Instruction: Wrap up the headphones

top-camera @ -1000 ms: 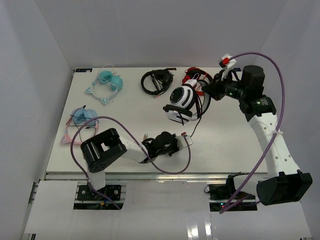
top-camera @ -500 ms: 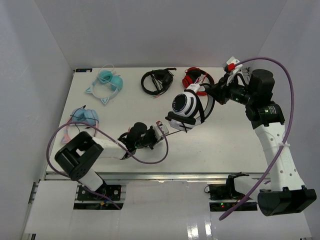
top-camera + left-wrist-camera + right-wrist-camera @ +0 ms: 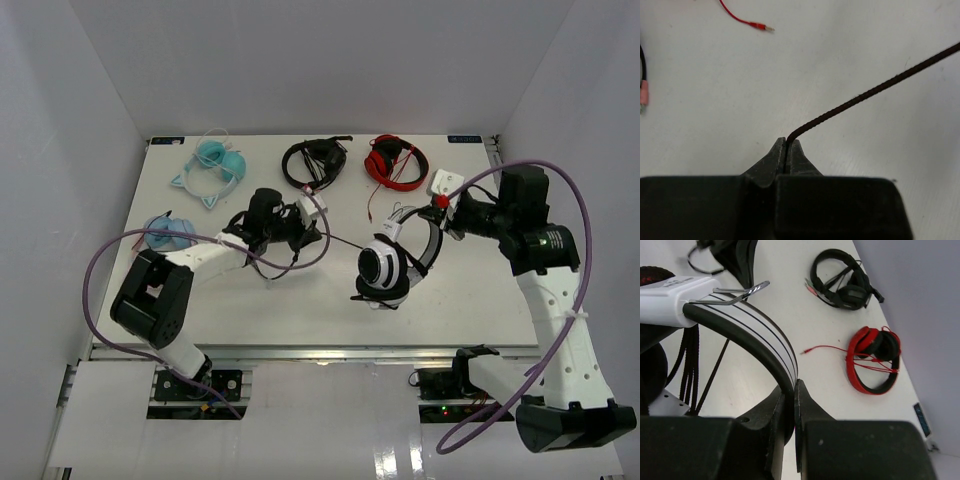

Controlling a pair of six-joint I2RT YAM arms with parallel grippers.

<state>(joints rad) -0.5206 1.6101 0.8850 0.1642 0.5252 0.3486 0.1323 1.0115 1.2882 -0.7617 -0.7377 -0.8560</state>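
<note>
Cable drawn taut: the left hand (image 3: pixel 788 150), jaws pinched tight on the thin black cable (image 3: pixel 875 90), has swung in the past second from the near middle of the table (image 3: pixel 250 300) toward its centre. Meanwhile the right hand (image 3: pixel 792 390), clamped on the white headband (image 3: pixel 755 335), has carried the headphones (image 3: pixel 385 272) from the far middle toward the near right, where they appear to hang tilted off the table. The cable now runs straight between the two hands. Several black strands (image 3: pixel 689 365) already hang beside the headband, suggesting winding is under way with a length left to take up. No container is in view; the red-and-black pair (image 3: pixel 395 160) and the all-black pair (image 3: pixel 312 162) lie loose at the far edge.
</note>
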